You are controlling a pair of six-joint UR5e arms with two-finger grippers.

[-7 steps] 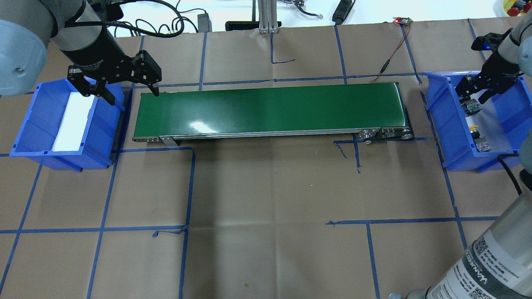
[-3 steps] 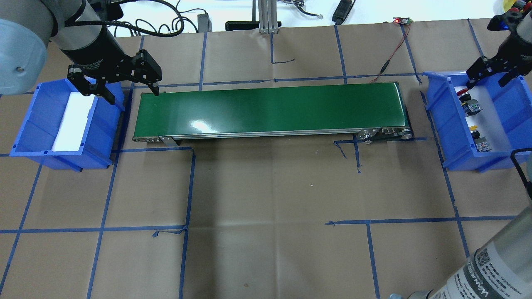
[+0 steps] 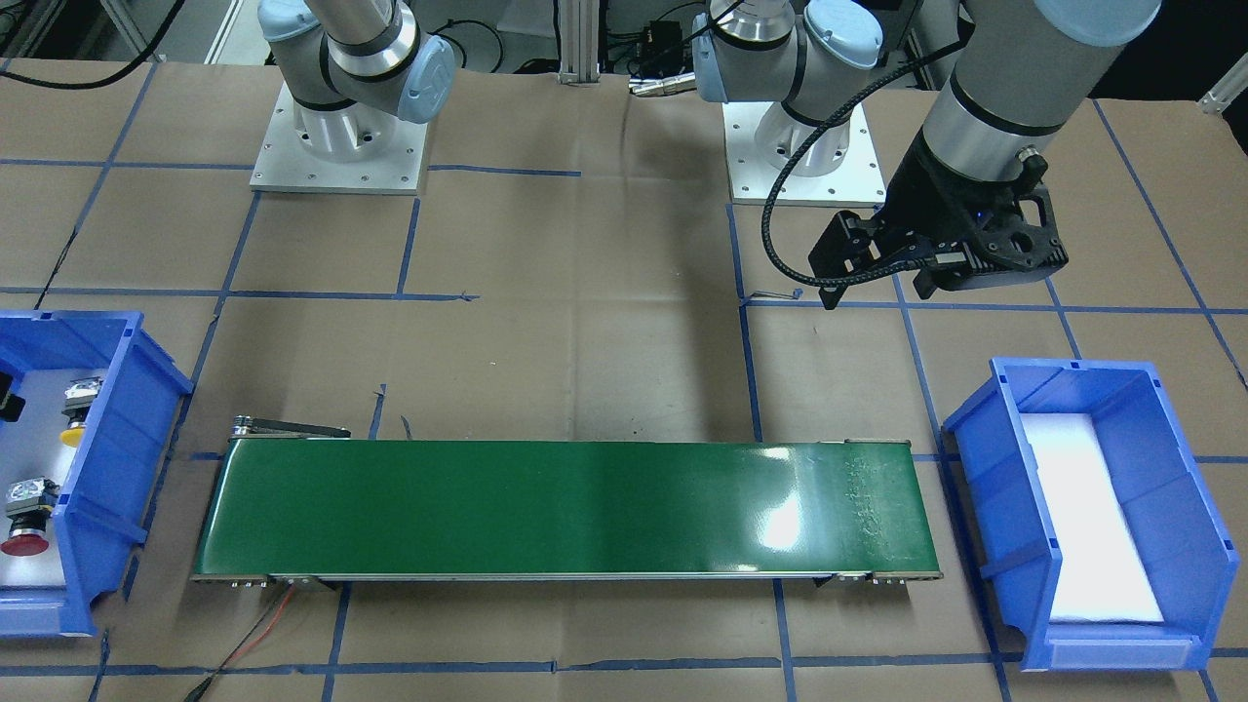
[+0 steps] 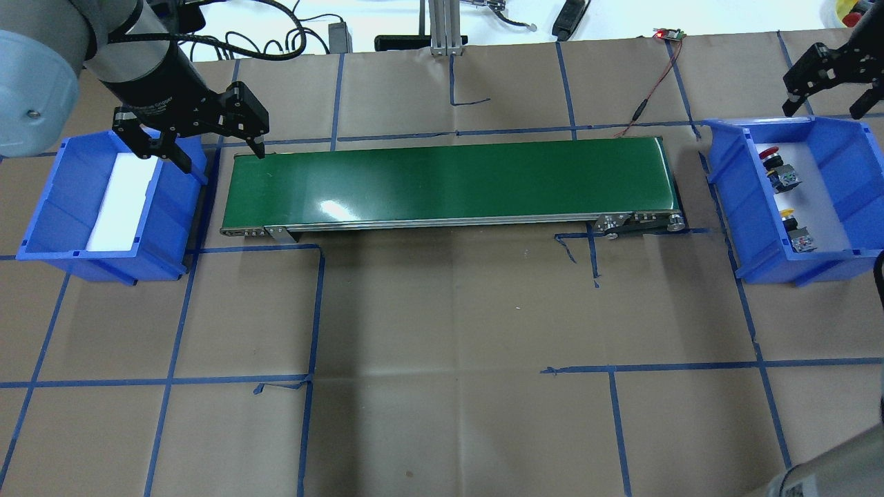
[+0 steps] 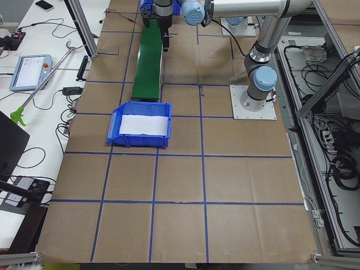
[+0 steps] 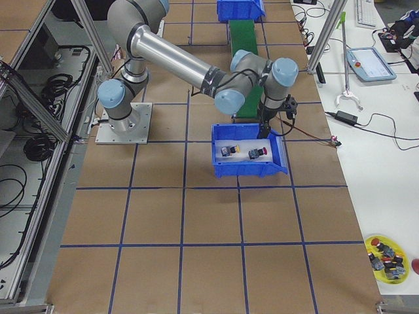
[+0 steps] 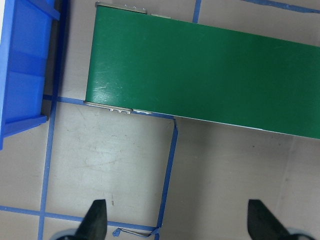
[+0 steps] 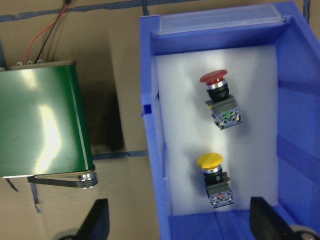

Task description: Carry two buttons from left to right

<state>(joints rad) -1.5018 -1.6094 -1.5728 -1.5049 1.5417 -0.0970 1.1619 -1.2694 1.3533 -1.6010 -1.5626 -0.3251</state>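
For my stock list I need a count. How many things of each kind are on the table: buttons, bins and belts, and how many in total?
Buttons: 2, the red button and the yellow button.
Bins: 2, the left bin and the right bin, both blue.
Belts: 1, the green belt.
Total: 5.
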